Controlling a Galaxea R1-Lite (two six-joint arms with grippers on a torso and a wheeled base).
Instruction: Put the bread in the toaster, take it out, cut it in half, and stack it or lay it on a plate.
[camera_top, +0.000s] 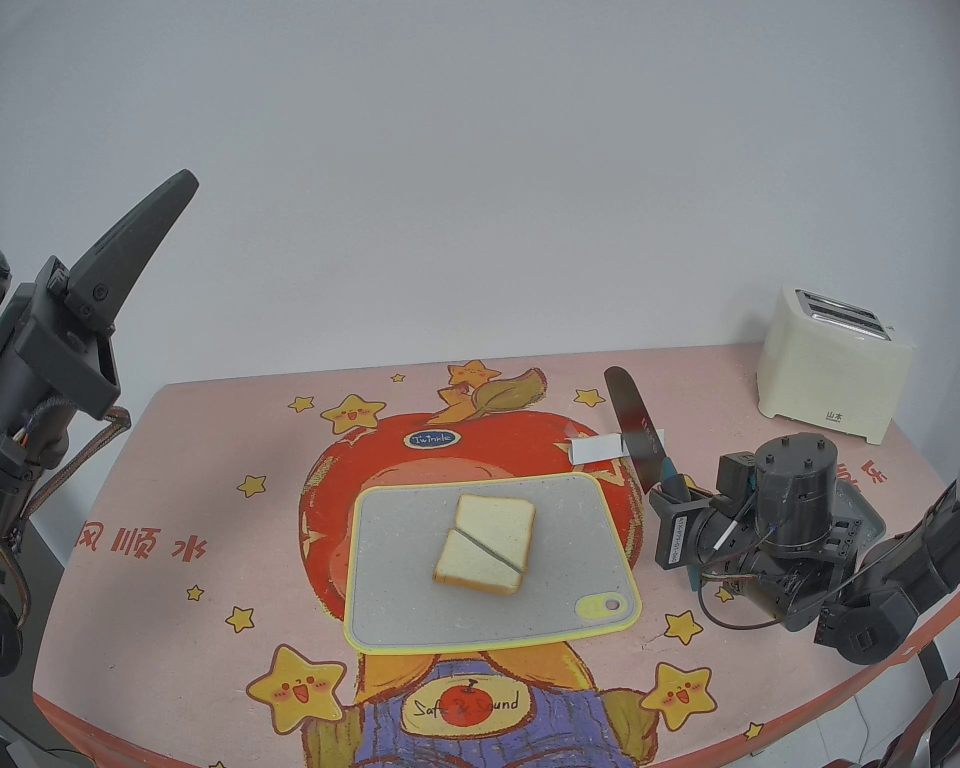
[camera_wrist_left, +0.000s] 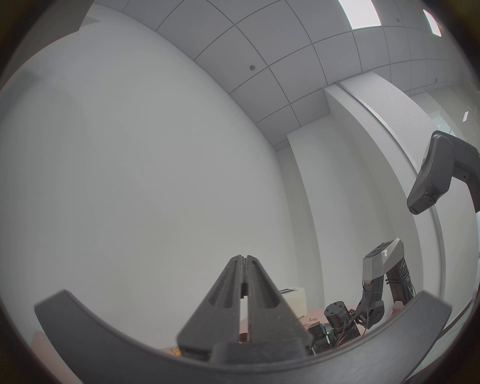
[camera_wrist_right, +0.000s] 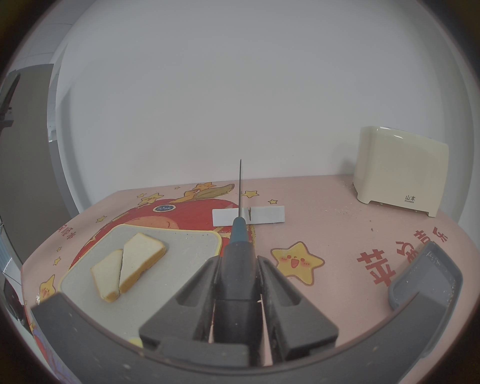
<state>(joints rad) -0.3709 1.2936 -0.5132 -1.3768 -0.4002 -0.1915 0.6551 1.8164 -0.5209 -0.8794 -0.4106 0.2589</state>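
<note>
Firmly, the right gripper (camera_wrist_right: 239, 264) clamps the knife (camera_top: 634, 422) handle (left gripper (camera_wrist_left: 244, 265): jaws together, empty).

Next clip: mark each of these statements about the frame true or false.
1. The bread lies cut in two pieces on the cutting board. True.
2. The right pincer is empty. False: it is shut on the knife.
3. A slice sticks up from the toaster. False: no bread rises from its slots.
4. The left pincer is shut and holds nothing. True.
</note>
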